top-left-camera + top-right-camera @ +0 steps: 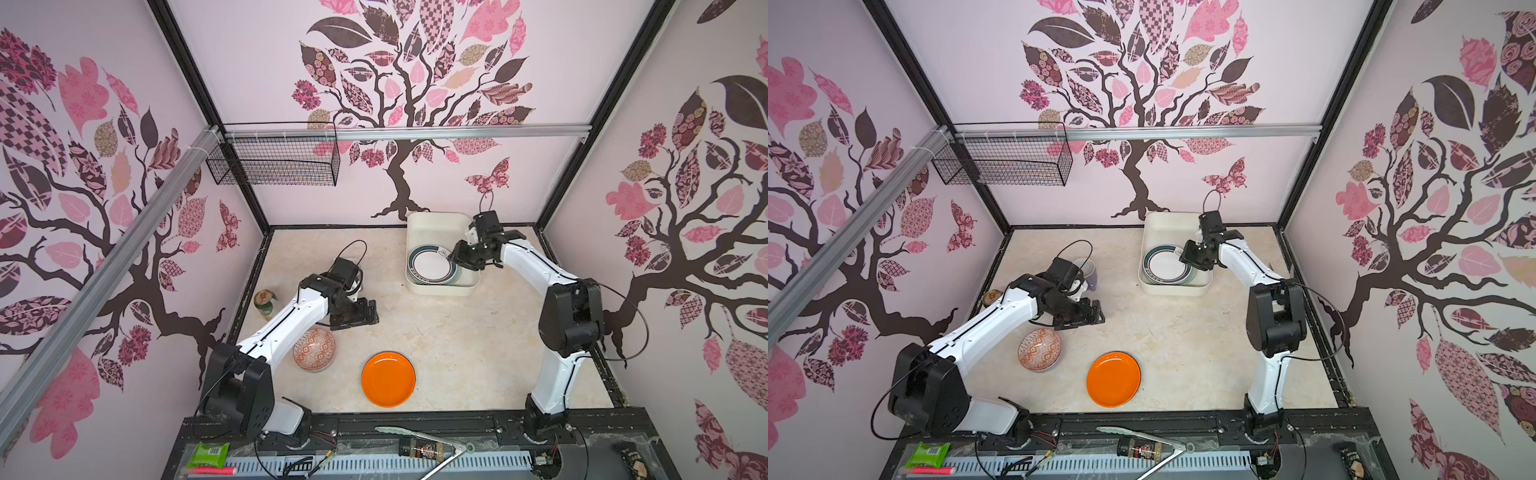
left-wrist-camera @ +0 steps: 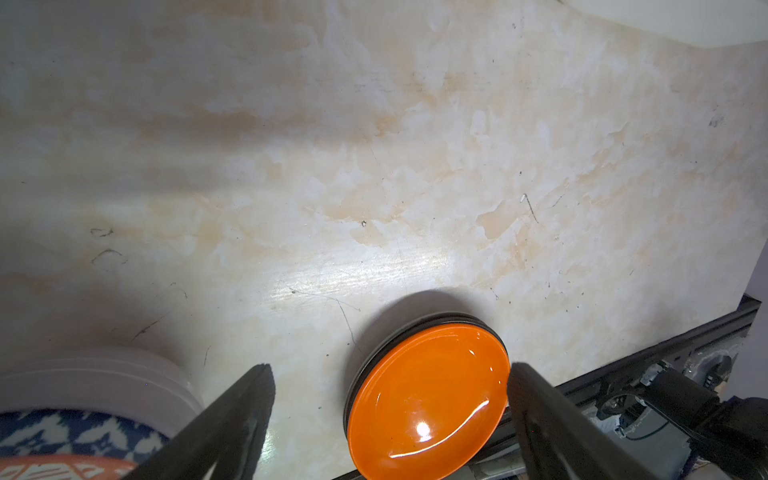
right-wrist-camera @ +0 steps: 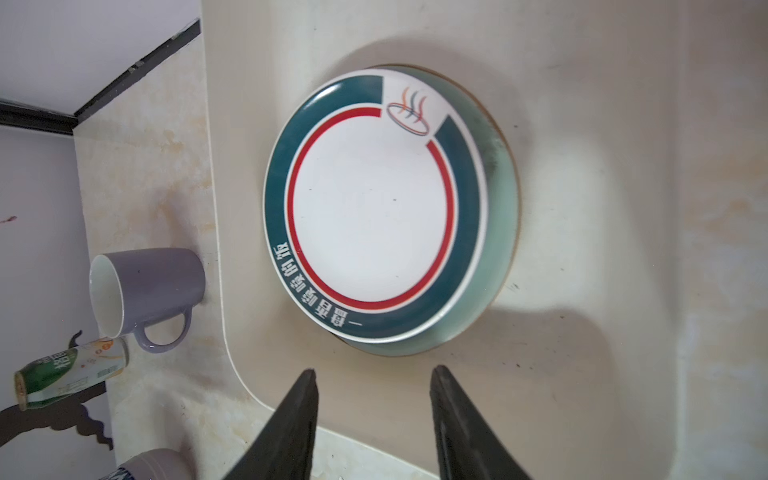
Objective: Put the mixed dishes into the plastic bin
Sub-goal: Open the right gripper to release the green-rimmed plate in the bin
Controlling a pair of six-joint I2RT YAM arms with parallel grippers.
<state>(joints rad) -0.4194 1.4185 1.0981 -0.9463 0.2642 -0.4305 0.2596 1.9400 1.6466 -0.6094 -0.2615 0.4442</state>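
My right gripper (image 3: 374,370) hangs low over the bin (image 3: 582,208), jaws apart and nothing between them. Just ahead of its tips lie the white plate (image 3: 374,199) with the teal and red rings and, under it, the green plate (image 3: 494,257), both flat on the bin's floor. My left gripper (image 2: 388,368) is spread wide and empty too, hovering over bare table (image 1: 449,332) between the bowls (image 1: 313,348) and the bin.

I judge this to be the gap between one drop and the next pick: the white plate looks delivered. Next comes a fetch. The orange plate (image 1: 387,379) sits near the front edge on top of a black plate (image 2: 436,320) (only its dark rim shows under the orange). A plate lying flat gives me just its rim to pinch, so I would come in low at the edge. I would also try to lift the orange one alone.

By my count there are four plates, two in the bin and two stacked outside it. Two stacked bowls and one mug (image 3: 153,286) wait on the table, the mug to the left of the bin. One can (image 3: 70,376) stands by the mug and is not mine to move. There is one bin.
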